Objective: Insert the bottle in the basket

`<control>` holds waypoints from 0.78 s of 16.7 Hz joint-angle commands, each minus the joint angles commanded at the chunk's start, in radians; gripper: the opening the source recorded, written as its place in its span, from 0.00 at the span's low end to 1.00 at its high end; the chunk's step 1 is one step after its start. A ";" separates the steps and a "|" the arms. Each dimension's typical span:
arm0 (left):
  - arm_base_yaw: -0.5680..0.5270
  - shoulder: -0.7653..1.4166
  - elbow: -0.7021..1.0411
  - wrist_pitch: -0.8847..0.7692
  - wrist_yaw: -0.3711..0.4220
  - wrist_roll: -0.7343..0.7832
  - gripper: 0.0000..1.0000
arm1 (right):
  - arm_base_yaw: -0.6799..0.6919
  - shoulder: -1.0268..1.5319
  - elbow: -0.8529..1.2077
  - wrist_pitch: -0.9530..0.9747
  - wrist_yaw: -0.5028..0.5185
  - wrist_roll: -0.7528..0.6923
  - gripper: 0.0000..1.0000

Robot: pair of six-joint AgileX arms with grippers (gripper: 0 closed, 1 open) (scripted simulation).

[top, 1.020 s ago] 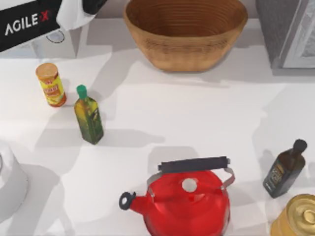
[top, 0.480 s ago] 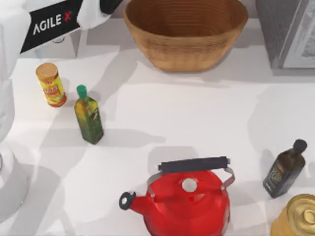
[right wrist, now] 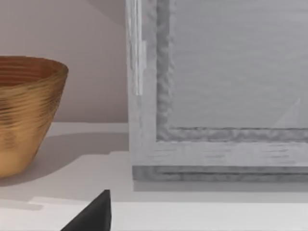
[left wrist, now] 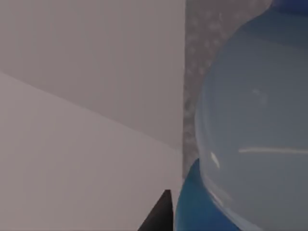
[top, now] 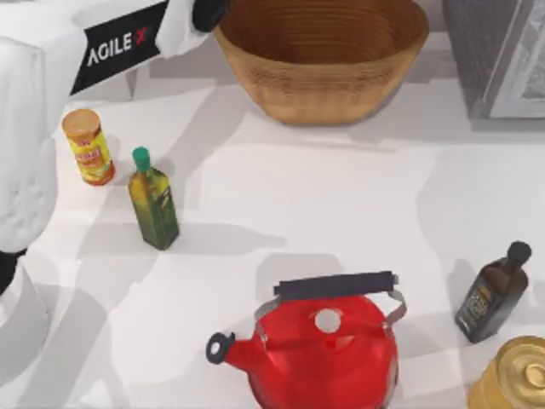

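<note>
Top view: the left arm (top: 111, 43), white with a black AgileX band, has swung farther right along the back of the surface (top: 341, 213) than half a second ago, its dark wrist end now just beside the left rim of the basket (top: 321, 53). Nothing else has shifted: the orange-lidded tin (top: 88, 146), the green-capped oil bottle (top: 153, 200), the red kettle (top: 324, 341), the dark bottle (top: 492, 293) and the gold tin (top: 515, 375) stand where they were.

Left wrist view brings what the top view lacks: the bottle (left wrist: 250, 144) very close to the lens, pale clear body above a blue band, beside a grey speckled panel (left wrist: 195, 72). Its long axis and heading cannot be told from so near, nor whether the left pincer is clenched on it or released.

Right wrist view looks past a dark fingertip (right wrist: 94, 214) to the basket's side and a grey framed box (right wrist: 216, 96); the right pincer's state cannot be told.
</note>
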 joint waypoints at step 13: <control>0.000 0.000 0.000 0.000 0.000 0.000 1.00 | 0.000 0.000 0.000 0.000 0.000 0.000 1.00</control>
